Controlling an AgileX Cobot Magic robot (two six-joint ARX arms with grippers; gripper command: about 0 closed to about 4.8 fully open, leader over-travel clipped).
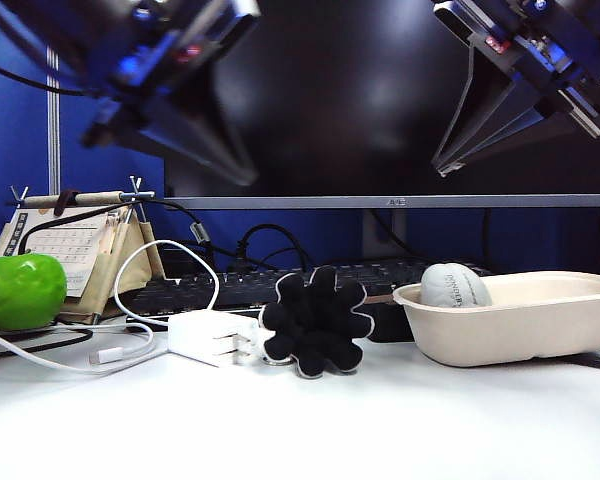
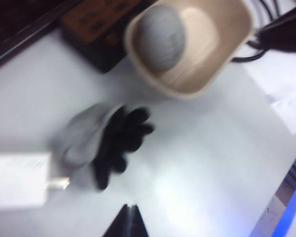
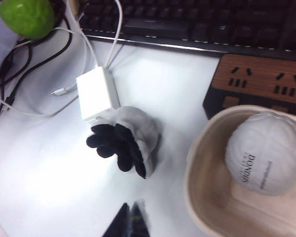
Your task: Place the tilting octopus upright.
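Observation:
The octopus point(image 1: 315, 320) lies tipped on its side on the white table, its black flower-shaped underside facing the exterior camera and its grey head leaning against a white charger point(image 1: 208, 336). My left gripper point(image 1: 245, 176) hangs high above the table at the left, blurred, jaws shut and empty. In the left wrist view the octopus point(image 2: 106, 140) is a blur beyond the shut gripper point(image 2: 129, 208). My right gripper point(image 1: 442, 170) hangs high at the right, also shut on nothing. Its wrist view shows the octopus point(image 3: 130, 132) on its side beyond the gripper point(image 3: 130, 206).
A beige oval bowl point(image 1: 510, 335) holding a greyish-white ball point(image 1: 454, 286) stands right of the octopus. Behind are a black keyboard point(image 1: 230, 288), a wooden power strip point(image 3: 266, 81) and a monitor point(image 1: 380, 100). A green apple point(image 1: 20, 290), cables and a desk calendar point(image 1: 75, 250) sit at the left.

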